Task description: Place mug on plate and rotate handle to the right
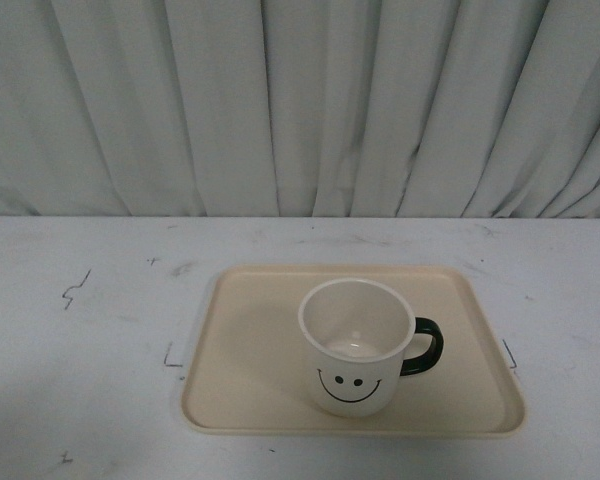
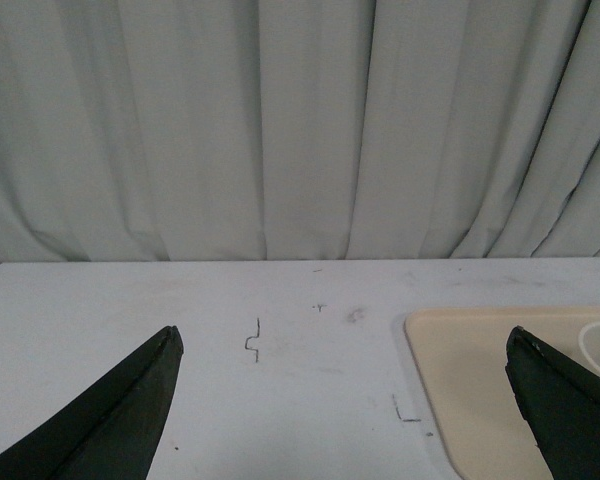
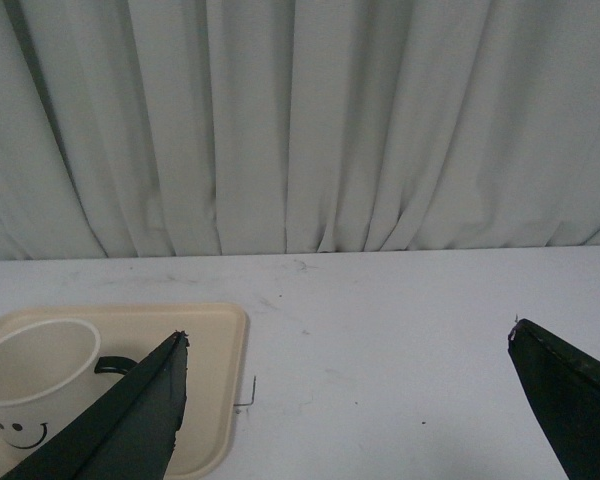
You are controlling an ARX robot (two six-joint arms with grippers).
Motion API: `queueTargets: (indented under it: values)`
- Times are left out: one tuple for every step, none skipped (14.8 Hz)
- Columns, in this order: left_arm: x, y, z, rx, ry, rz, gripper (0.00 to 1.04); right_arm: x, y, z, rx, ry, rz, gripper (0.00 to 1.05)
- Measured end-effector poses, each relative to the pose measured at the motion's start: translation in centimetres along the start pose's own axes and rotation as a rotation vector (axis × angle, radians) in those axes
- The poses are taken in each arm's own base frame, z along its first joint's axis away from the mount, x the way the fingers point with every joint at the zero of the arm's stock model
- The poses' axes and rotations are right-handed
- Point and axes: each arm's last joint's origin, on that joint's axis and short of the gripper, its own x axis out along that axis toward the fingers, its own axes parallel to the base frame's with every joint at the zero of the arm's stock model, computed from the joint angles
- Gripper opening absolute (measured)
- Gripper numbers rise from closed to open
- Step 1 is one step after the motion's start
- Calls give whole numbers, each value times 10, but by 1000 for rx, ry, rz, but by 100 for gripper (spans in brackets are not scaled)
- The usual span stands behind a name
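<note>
Nearest your front camera sits the beige plate (image 1: 250, 390) on the white table (image 1: 80, 350), and on it the cream mug (image 1: 356, 345) stands upright, near the plate's middle, its smiley face toward you and its black handle (image 1: 423, 346) pointing right. Your left gripper (image 2: 342, 385) hangs with its dark fingers (image 2: 130, 400) spread wide over bare table beside the plate's left edge, holding nothing. Your right gripper (image 3: 348, 385) is likewise spread and empty, one finger (image 3: 145, 400) just in front of the mug, the other over bare table; grey curtains (image 1: 300, 100) hang behind.
</note>
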Motion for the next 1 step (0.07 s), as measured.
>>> queueTargets:
  values:
    - [0, 0, 0, 0, 0, 0, 98, 0, 0, 0, 0, 0, 0, 98]
